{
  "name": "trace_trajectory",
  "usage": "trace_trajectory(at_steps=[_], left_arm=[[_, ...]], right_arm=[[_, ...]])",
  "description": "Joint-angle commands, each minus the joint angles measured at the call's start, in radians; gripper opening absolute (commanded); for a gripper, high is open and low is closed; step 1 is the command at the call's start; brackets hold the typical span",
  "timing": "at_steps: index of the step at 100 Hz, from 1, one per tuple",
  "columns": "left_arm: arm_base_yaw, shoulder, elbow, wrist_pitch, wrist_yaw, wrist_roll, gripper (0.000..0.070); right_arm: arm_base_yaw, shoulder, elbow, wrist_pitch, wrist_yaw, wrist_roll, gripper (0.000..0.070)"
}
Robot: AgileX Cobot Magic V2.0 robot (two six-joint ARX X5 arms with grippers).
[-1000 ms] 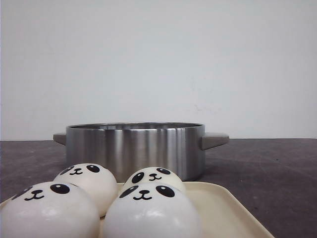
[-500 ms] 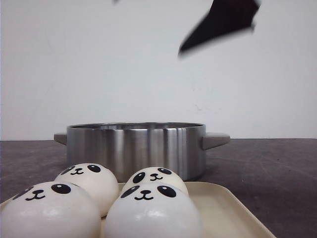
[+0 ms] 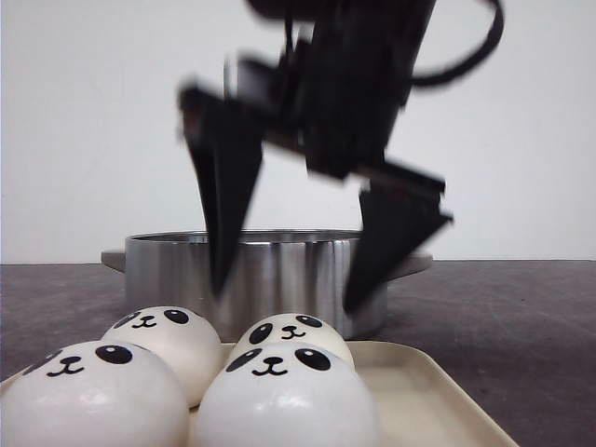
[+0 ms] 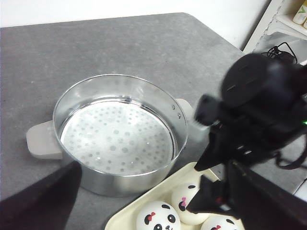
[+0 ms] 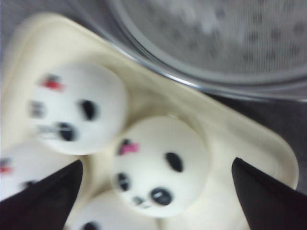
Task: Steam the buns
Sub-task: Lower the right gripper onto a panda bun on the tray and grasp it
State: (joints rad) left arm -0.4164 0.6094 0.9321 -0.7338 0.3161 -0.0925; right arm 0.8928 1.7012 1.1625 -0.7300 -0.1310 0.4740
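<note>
Fingers (image 3: 228,186): the 2 black ones on the right gripper (image 3: 284,298) were spread wide and held nothing. They pointed down, just above the back buns.
Left gripper (image 4: 153,165): its 2 dark fingers were wide apart too, with nothing between them. It hung high over the worktop.
Buns (image 3: 284,400): 4 white round buns with panda faces sat close together on a cream tray (image 3: 419,391). Some touched each other. The wrist views showed little pink bows on them.
Where the tray was: at the near edge of the worktop, a bit toward the left corner.
Pot (image 3: 279,275): a shiny metal pot with 2 grey handles stood just behind the tray, nearer the middle of the worktop. No bun was in it yet.
Plate with holes (image 4: 115,139): it lay flat inside the pot, ready for buns to sit on.
How a bun may feel: it looked smooth, light and squishy, so I think a hard squeeze would dent it and a loose one might let it slip.
Where to hold: I would take 1 bun by its 2 sides, low on the round part, with a gentle squeeze.
Watch out: the buns were packed tight, so a finger could bump the next one.
Worktop (image 3: 521,317): dark grey, flat and a bit rough looking.
Room: a plain white wall (image 3: 93,112) stood behind, and a white shelf (image 4: 288,19) with black wires was past the far right corner.
</note>
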Motion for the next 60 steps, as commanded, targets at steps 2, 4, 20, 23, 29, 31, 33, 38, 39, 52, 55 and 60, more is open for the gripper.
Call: trace_trajectory(at_steps=[2,4,20,23,29,31,33,38,39,52,55,60], left_arm=[[-0.010,0.005,0.017,-0.002,-0.002,0.002,0.0596],[-0.010,0.005,0.017,-0.006,-0.002,0.002,0.0596],[-0.010,0.005,0.017,-0.027,-0.003,0.002,0.0596],[-0.010,0.005,0.017,-0.030,-0.003,0.002,0.0596],[-0.010,0.005,0.017,-0.035,-0.003,0.002,0.0596],[-0.010,0.005,0.017,-0.036,-0.003,0.002,0.0596],[-0.010,0.005,0.017,-0.036,-0.003,0.002,0.0596],[-0.010,0.005,0.017,-0.037,-0.005,0.003,0.0596],[-0.010,0.005,0.017,-0.037,-0.006,0.003,0.0596],[-0.010,0.005,0.017,-0.037,-0.009,0.006,0.0596],[-0.010,0.005,0.017,-0.037,-0.011,0.006,0.0596],[-0.010,0.005,0.017,-0.037,-0.014,0.007,0.0596]], right_arm=[[-0.006,0.054,0.018,-0.005,0.001,-0.016,0.0609],[-0.010,0.063,0.018,-0.004,0.001,-0.018,0.0609],[-0.032,0.104,0.018,0.002,0.001,-0.042,0.0609],[-0.034,0.105,0.018,0.005,0.001,-0.042,0.0609],[-0.037,0.105,0.018,0.018,0.001,-0.044,0.0602],[-0.037,0.105,0.018,0.022,0.000,-0.044,0.0588],[-0.037,0.105,0.018,0.024,0.000,-0.043,0.0566],[-0.037,0.105,0.018,0.024,-0.002,-0.043,0.0493],[-0.038,0.105,0.018,0.024,-0.002,-0.043,0.0480],[-0.037,0.117,0.017,0.017,-0.018,-0.036,0.0380],[-0.037,0.122,0.017,0.011,-0.031,-0.035,0.0345],[-0.037,0.134,0.017,0.006,-0.035,-0.032,0.0267]])
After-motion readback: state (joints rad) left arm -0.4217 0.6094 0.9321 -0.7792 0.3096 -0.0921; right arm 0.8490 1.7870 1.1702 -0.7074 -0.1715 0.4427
